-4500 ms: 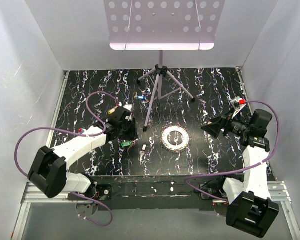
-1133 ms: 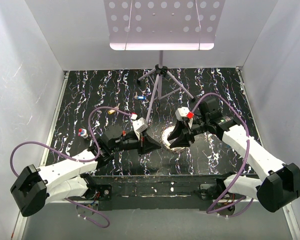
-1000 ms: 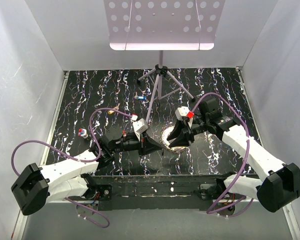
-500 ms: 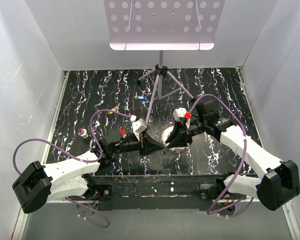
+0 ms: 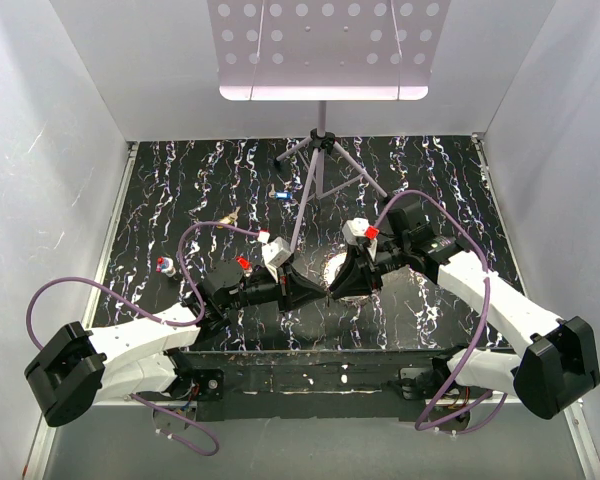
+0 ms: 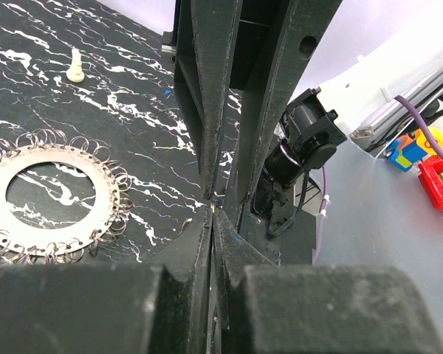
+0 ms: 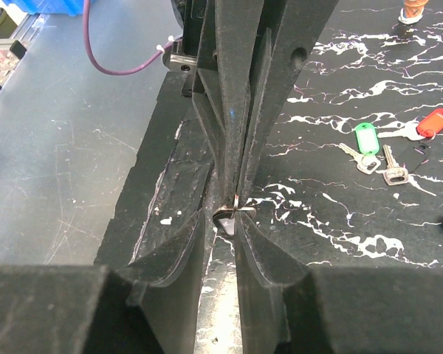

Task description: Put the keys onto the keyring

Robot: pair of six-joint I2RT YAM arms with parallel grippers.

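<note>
My left gripper (image 5: pixel 316 291) (image 6: pixel 213 212) is shut on a small silver key, held edge-on with only a thin sliver showing at its tips. My right gripper (image 5: pixel 336 289) (image 7: pixel 232 215) meets it tip to tip. Its jaws stand narrowly open on either side of that key's head (image 7: pixel 232 219) and small split ring (image 7: pixel 236 200). The keyring (image 6: pixel 59 153), a flat toothed silver ring, lies on the black mat below the two grippers. From above, the keyring (image 5: pixel 331 267) is mostly hidden under them. More keys, one green-tagged (image 7: pixel 365 138), one red-tagged (image 7: pixel 434 120) and one plain (image 7: pixel 392 174), lie together on the mat.
A tripod stand (image 5: pixel 320 170) carrying a perforated white tray (image 5: pixel 325 50) rises at the back centre. A blue-tagged key (image 5: pixel 281 195) lies near its legs and a small red-and-white object stands at far left. White walls enclose the mat; its front edge (image 5: pixel 310 352) runs just below the grippers.
The right jaws have narrowed around the key held by the left gripper. Both grippers have moved toward the front edge, now tip to tip above the keyring.
</note>
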